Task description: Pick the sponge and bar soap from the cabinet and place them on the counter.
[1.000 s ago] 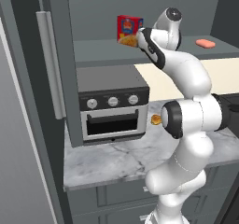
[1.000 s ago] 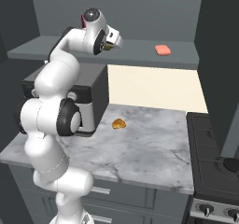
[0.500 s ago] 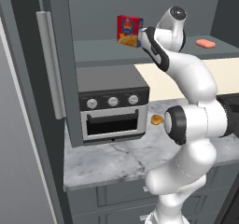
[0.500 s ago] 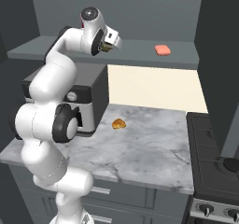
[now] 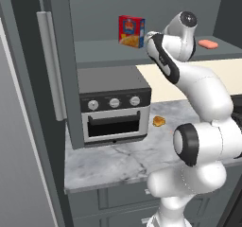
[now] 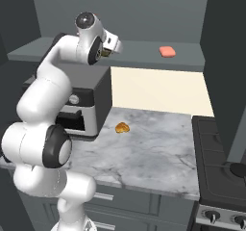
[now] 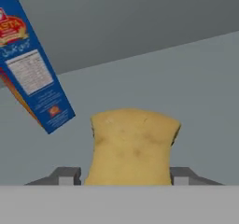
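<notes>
The first pick is in hand: the gripper (image 7: 127,176) has the sponge (image 7: 132,146) between its fingers (image 7: 65,175), one dark tip showing on each side of the tan-yellow block in the hand view, so the jaws are clenched on it rather than released. In the right base view the gripper (image 6: 114,45) sits at the front edge of the cabinet (image 6: 144,52) shelf, just left of the middle. Whether the sponge is clear of the shelf or resting on it cannot be told.

The red pasta box (image 5: 131,31) stands on the shelf to the left of the hand, close by; in the hand view its blue side panel (image 7: 33,66) leans just beside the sponge without touching it. The bar soap (image 6: 167,51) lies untouched far to the right on the same shelf, well apart from the gripper.

Judged from this, the sponge is gripped but not yet delivered, and the soap is not begun. The next move calls for drawing the hand back out of the cabinet toward the robot, keeping off the box, then lowering to the marble counter (image 6: 153,146). The open marble right of the toaster oven (image 5: 112,105) looks best, near the small orange lump (image 6: 122,127) without covering it
</notes>
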Tool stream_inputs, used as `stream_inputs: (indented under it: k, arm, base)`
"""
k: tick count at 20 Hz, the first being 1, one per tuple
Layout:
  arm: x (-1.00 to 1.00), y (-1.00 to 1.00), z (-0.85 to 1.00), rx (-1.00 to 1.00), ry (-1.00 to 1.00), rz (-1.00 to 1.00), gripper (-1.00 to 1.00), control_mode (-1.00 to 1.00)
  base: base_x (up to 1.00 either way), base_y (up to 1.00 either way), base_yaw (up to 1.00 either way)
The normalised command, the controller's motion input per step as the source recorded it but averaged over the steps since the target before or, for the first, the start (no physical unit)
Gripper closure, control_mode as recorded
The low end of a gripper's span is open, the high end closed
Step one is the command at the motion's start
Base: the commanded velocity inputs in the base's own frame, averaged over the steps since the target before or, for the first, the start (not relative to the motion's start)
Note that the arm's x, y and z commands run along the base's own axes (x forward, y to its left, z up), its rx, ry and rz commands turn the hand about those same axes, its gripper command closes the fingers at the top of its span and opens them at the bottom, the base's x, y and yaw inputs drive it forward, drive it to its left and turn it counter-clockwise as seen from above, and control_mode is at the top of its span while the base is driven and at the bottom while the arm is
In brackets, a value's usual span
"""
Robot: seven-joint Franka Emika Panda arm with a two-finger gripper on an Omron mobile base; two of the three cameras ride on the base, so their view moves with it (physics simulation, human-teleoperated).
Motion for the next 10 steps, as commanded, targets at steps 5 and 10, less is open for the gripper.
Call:
stream_inputs:
  k: [5,10]
  arm:
    - [-0.59,0.0,0.05,-0.03,-0.04,0.0,1.0,-1.0]
    - [-0.61,0.0,0.06,-0.01,0.0,0.0,1.0,-1.0]
  base:
    - [0.0,0.0,0.0]
    - [0.0,0.0,0.0]
